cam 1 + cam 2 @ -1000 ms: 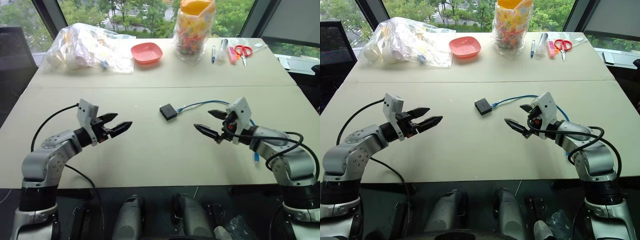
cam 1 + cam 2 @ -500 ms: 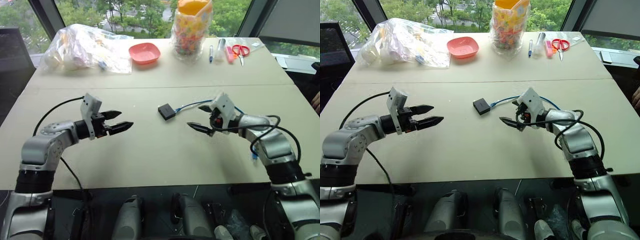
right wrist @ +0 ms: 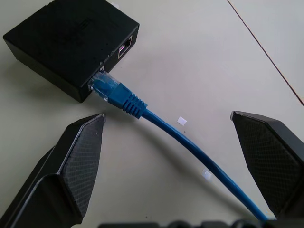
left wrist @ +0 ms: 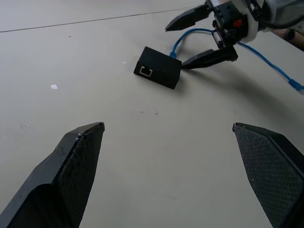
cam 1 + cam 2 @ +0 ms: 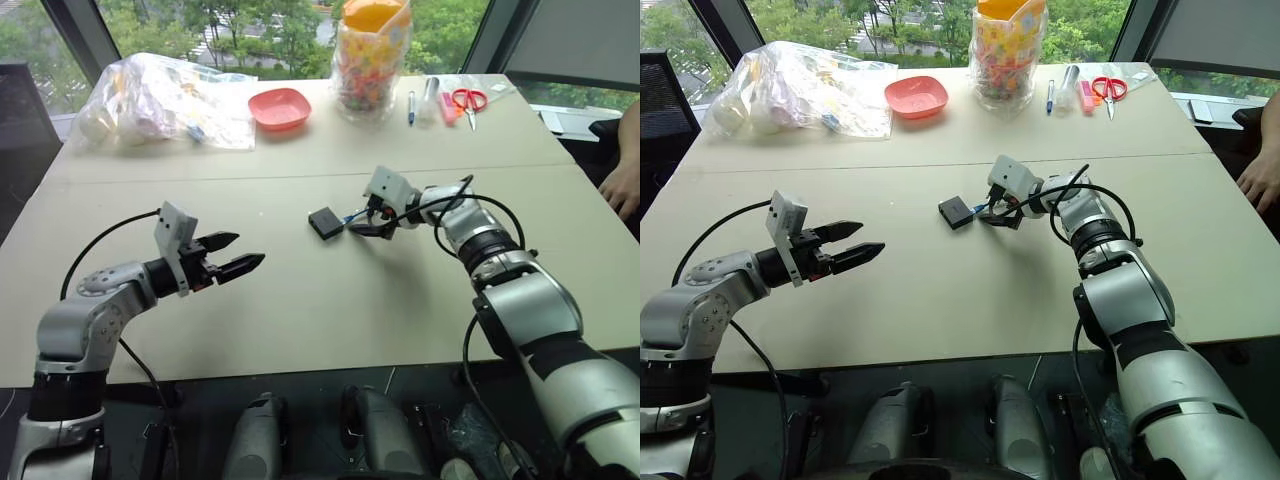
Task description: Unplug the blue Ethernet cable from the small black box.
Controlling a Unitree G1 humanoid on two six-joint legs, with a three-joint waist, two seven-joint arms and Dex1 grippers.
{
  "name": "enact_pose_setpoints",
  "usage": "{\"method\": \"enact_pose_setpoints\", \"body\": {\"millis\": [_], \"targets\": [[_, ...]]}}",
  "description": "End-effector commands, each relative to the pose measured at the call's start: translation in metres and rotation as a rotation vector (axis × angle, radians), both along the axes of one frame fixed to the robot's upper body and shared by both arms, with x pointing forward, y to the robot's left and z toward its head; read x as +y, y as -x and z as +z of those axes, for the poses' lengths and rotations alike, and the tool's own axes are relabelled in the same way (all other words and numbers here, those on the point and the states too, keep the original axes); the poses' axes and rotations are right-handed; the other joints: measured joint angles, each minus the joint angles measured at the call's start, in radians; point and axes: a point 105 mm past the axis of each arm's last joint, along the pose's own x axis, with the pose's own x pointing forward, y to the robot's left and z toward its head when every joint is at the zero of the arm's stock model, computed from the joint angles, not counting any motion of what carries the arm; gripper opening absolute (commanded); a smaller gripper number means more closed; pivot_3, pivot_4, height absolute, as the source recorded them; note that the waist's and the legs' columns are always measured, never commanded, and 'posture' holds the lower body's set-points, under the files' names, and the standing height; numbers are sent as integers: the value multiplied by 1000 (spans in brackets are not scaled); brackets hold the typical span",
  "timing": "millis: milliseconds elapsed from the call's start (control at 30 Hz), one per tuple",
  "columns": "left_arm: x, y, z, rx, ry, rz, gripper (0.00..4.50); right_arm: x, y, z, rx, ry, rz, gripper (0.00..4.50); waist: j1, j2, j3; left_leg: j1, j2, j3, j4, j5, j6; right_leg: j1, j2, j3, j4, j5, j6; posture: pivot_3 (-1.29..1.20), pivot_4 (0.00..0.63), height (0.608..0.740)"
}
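Your right gripper point(image 5: 992, 212) had pushed forward and in toward the middle of the table point(image 5: 300, 310) since a second before, closing right up on the black box point(image 5: 324, 222). Its fingers point(image 3: 71, 166) stood spread wide, holding nothing, one on each side of the blue cable point(image 3: 190, 147), just behind the plug point(image 3: 107, 88). You could see that plug seated in the box's edge, with an empty port just beside it. The box lay flat near the table's middle, the cable trailing away from it under your right arm. Your left gripper point(image 5: 242, 254) had hardly shifted; it hovered well apart from the box, fingers point(image 4: 71, 166) spread and empty, pointing toward it.
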Motion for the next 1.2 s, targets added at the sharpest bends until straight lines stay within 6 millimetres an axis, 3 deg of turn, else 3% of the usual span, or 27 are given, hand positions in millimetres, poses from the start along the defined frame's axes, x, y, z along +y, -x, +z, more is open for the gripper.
{"method": "enact_pose_setpoints", "body": {"millis": [33, 133, 300, 333, 400, 500, 700, 800, 933, 1067, 1200], "targets": [[3, 4, 10, -48, 3, 37, 4500, 26, 13, -15, 84, 62, 133, 4204, -3, 0, 0, 1, 2, 1, 0, 0, 0, 1, 0, 0, 0, 0, -2, 0, 150, 740], [6, 6, 8, -46, -2, 70, 4500, 38, 27, -26, 163, 110, 243, 3090, -10, 0, 0, 4, 5, 1, 0, 0, 0, 2, 3, 0, 1, 0, -2, 0, 150, 740], [10, 6, 3, -35, -4, 102, 4500, 38, 41, -41, 238, 132, 318, 310, -20, 0, -1, 4, 6, 0, -1, 0, 0, 2, 4, 0, 2, 0, -3, 0, 150, 740], [11, 4, 2, -32, -4, 103, 4500, 38, 40, -41, 242, 107, 306, 70, -20, 0, -1, 4, 6, 0, -1, 0, 0, 2, 4, 0, 2, 0, -3, 0, 150, 740], [11, 0, 1, -30, -7, 102, 4500, 38, 37, -38, 236, 75, 272, 70, -20, 0, -1, 5, 6, 0, -1, 0, 0, 3, 4, 0, 2, 0, -3, 0, 150, 740], [10, -16, 5, -45, -9, 80, 4500, 28, 20, -28, 91, 116, 186, 70, -20, 0, -1, 8, 6, 0, -1, 0, -1, 6, 4, 0, 2, -1, -4, 0, 150, 740], [5, -71, 36, -76, 136, 60, 4500, 30, -5, 32, -435, 185, 169, 70, -9, 0, 0, 11, 5, 0, -1, 1, -3, 11, 2, -1, -1, -1, -9, 0, 150, 740], [-14, -84, 50, -45, 229, -68, 4500, 34, -2, 47, -650, 239, 218, 70, 1, 0, 0, 8, 3, 1, -1, 1, -3, 9, 1, -1, -1, -1, -6, 0, 150, 740], [-41, -102, 44, 3, 203, -174, 4500, 42, 13, 58, -812, 220, 272, 70, 3, 0, 0, 0, 0, 6, -2, 1, -1, -2, 1, 0, 1, -1, -2, 0, 150, 740], [-65, -110, 43, 20, 211, -249, 4500, 45, 21, 64, -880, 202, 267, 70, 4, -1, 0, -6, -1, 8, -2, 4, -6, -6, 1, 0, 0, 0, -2, 0, 150, 740], [-83, -119, 51, 14, 261, -244, 4500, 47, 27, 67, -913, 200, 263, 70, 3, -1, 0, -6, -2, 8, -1, 0, 0, -6, 0, 0, -1, -2, 2, 0, 150, 740]]}}
